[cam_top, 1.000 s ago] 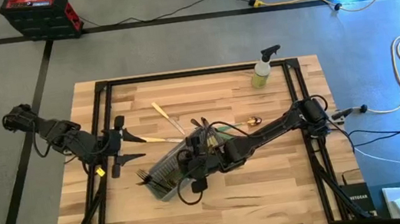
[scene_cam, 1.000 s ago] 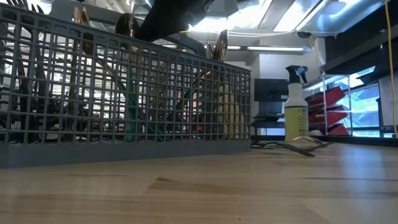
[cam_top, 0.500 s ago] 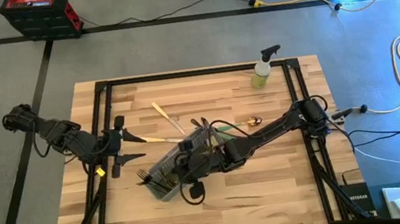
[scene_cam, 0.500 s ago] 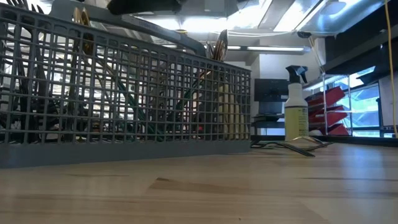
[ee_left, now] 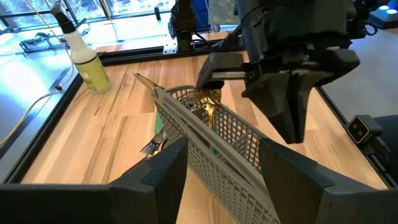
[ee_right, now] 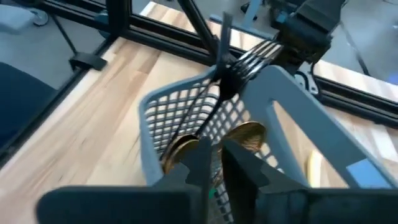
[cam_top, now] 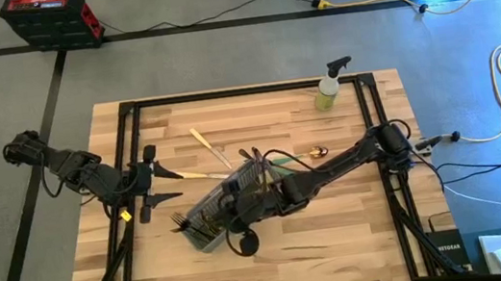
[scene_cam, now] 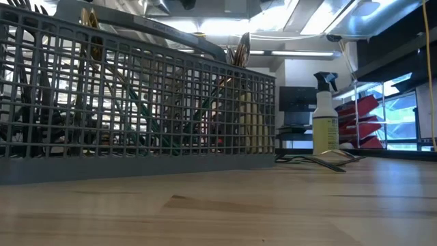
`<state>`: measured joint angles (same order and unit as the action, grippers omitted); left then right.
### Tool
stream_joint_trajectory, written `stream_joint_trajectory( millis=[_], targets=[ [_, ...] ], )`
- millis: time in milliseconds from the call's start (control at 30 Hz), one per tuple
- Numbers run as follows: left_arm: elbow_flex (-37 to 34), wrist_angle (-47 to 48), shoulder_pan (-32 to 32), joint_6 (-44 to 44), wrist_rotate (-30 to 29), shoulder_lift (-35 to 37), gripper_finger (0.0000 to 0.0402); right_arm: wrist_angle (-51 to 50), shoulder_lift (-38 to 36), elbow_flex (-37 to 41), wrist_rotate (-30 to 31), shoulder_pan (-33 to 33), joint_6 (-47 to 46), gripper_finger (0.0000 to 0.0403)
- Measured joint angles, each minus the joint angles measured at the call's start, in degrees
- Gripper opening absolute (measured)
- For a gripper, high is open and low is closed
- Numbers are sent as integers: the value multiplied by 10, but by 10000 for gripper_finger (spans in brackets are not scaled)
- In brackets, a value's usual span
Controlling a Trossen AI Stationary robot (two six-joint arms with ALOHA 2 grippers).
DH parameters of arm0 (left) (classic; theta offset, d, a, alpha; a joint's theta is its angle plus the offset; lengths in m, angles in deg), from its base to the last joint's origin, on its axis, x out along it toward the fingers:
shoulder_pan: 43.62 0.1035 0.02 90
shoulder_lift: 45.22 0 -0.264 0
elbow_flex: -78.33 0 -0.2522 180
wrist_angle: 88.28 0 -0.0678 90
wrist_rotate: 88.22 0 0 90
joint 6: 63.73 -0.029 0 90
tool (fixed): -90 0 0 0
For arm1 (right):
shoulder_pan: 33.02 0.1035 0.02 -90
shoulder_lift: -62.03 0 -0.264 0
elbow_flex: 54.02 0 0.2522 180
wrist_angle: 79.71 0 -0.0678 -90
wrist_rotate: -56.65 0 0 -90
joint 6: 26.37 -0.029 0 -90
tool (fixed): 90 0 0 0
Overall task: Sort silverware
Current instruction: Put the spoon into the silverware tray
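Reaching in from three o'clock, the right gripper (cam_top: 237,200) is held over the grey mesh caddy (cam_top: 210,219) near the middle of the worktop (cam_top: 358,223). In the right wrist view its jaws are seen drawn almost together above the basket, with only a thin slit between the fingers (ee_right: 200,155); whether anything is pinched there cannot be told. Directly under them two gold spoon heads (ee_right: 239,134) are seen standing inside the caddy, and dark fork tines (ee_right: 252,56) rise above its far rim.

The left gripper (cam_top: 162,186) is parked at nine o'clock of the caddy, well apart from it, with its jaws released and nothing between them.

Most of the silverware (scene_cam: 147,102) is stood upright in the caddy, green and cream handles being visible through the mesh in the low view. A few pieces are left loose on the worktop: a cream-handled one (cam_top: 204,142) at twelve o'clock of the caddy, a gold spoon (cam_top: 320,152) at two o'clock, and a fork (ee_left: 149,146) lying just beside the caddy wall. A yellow-green spray bottle (cam_top: 329,86) is stood near the far right corner.
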<state>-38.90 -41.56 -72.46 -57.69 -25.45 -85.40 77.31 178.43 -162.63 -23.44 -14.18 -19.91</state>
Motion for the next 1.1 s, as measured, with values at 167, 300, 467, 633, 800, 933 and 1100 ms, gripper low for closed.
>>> stream_joint_trajectory(
  millis=[167,300,467,633,800,933,1100],
  targets=[
    [0,9,0,0,0,0,182,-46,-5,0,35,28,28,107],
    [0,13,0,0,0,0,182,-204,-34,-40,117,61,37,144],
    [-7,9,0,4,0,1,182,-370,-70,-84,204,93,-30,139],
    [-44,5,0,17,-4,1,182,-486,-112,-40,248,92,-148,116],
    [-61,4,0,36,-13,4,182,-470,-164,80,271,88,-213,96],
    [-61,2,0,37,-13,14,182,-444,-233,208,296,87,-285,72],
    [-61,-6,0,37,-14,27,182,-331,-294,373,317,60,-344,39]
  ],
)
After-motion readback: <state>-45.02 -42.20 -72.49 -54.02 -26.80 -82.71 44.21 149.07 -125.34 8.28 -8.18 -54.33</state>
